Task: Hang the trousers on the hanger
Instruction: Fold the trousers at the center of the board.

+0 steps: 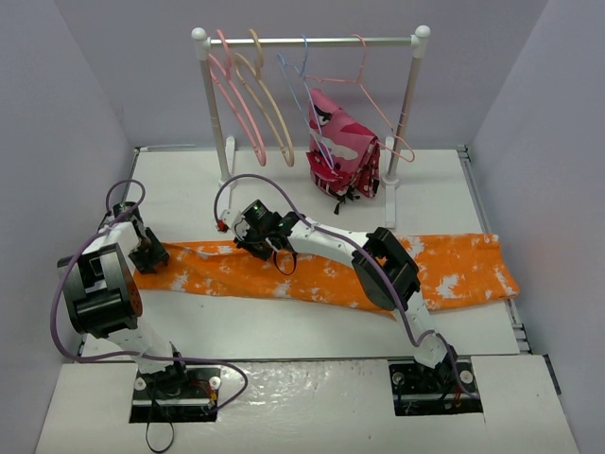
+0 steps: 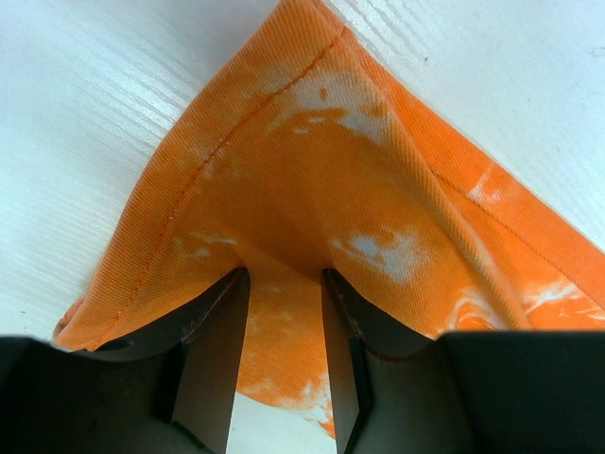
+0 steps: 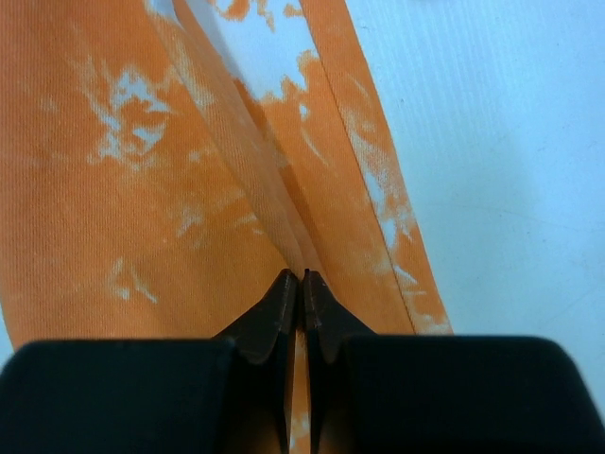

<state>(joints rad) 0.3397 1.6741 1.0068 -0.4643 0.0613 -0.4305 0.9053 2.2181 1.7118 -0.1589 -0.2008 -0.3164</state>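
Trousers (image 1: 454, 270) lie across the tabletop (image 1: 284, 326), left edge to right. Left gripper (image 2: 284, 276) jaws half-closed on their corner; right gripper (image 3: 302, 276) jaws shut, pinching a fold. Keep the left still; draw the fold out flat with the right, then let go.

Two arms, left arm (image 1: 99, 284) and right arm (image 1: 383, 270) – links were white, joint housings bulky and black. Purple cables (image 1: 59, 322) looped along each. Base plates (image 1: 175, 392) were black. Left gripper (image 2: 284, 276), right gripper (image 3: 301, 276) – matte black, wedge-shaped fingers.

Trousers (image 1: 454, 270) outstretched — pink hanger (image 1: 241, 115) on rail (image 1: 312, 41)
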